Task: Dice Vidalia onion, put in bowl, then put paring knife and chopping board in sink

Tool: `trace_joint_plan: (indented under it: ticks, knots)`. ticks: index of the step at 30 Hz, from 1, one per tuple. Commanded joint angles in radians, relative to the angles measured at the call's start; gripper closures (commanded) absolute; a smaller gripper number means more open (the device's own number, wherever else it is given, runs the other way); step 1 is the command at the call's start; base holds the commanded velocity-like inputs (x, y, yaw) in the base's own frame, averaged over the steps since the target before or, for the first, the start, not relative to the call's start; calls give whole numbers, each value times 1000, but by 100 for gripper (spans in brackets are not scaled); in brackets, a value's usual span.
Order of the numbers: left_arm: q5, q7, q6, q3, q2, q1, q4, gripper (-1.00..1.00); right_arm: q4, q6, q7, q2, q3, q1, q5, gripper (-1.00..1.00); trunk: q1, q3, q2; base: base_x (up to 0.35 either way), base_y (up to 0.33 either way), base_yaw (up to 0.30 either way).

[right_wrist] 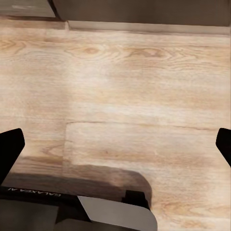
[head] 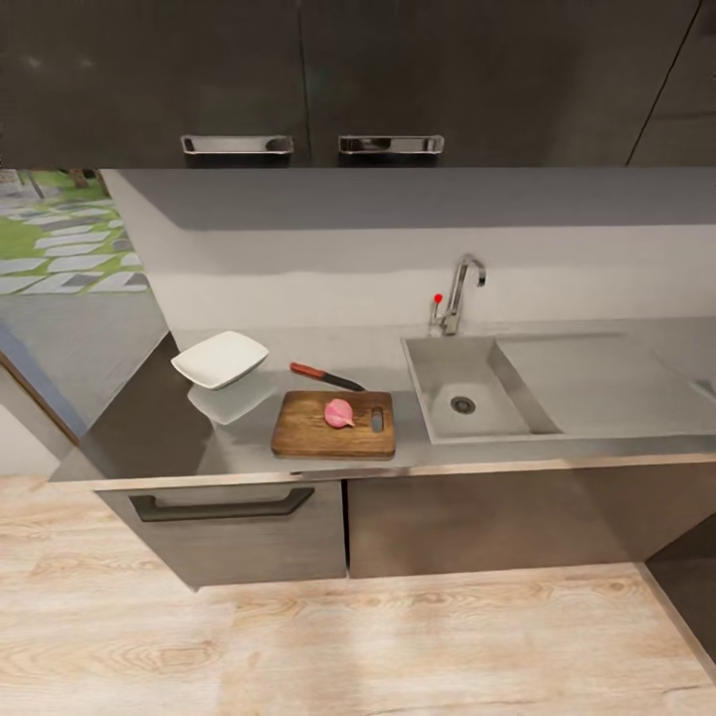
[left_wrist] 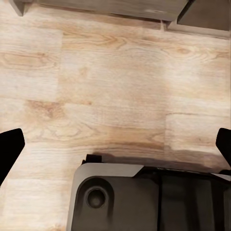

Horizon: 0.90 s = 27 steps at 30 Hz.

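Your left gripper (left_wrist: 115, 144) and right gripper (right_wrist: 115, 144) hung apart over the floor; the onion (head: 339, 413) sat on the board (head: 334, 425), the knife (head: 325, 376) just behind.

Both grippers, left (left_wrist: 115, 144) and right (right_wrist: 115, 144), hang wide apart over bare wood floor (right_wrist: 120, 96); nothing lies between the jaws. Below them sits the robot base (left_wrist: 144, 197); ahead, cabinet fronts (right_wrist: 144, 12).
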Motion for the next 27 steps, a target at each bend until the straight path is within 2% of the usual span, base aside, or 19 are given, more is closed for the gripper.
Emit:
trace_joint_plan:
  ticks: [1, 9, 16, 27]
  knots:
    - [11, -1, 2, -1, 1, 0, -1, -100, 1, -4, -1, 0, 7, -1, -7, -100, 0, 1, -1, 15, 6, 0]
    - [11, -1, 2, -1, 1, 0, -1, -100, 1, -4, -1, 0, 7, -1, -7, -100, 0, 13, -1, 6, 56, -5]
    - [11, -1, 2, -1, 1, 0, -1, -100, 1, -4, -1, 0, 7, -1, -7, -100, 0, 25, -1, 61, 280, -78]
    - [11, -1, 2, -2, 1, 0, 0, -100, 1, -3, -1, 0, 7, -1, -7, -100, 0, 41, -1, 47, 311, -166]
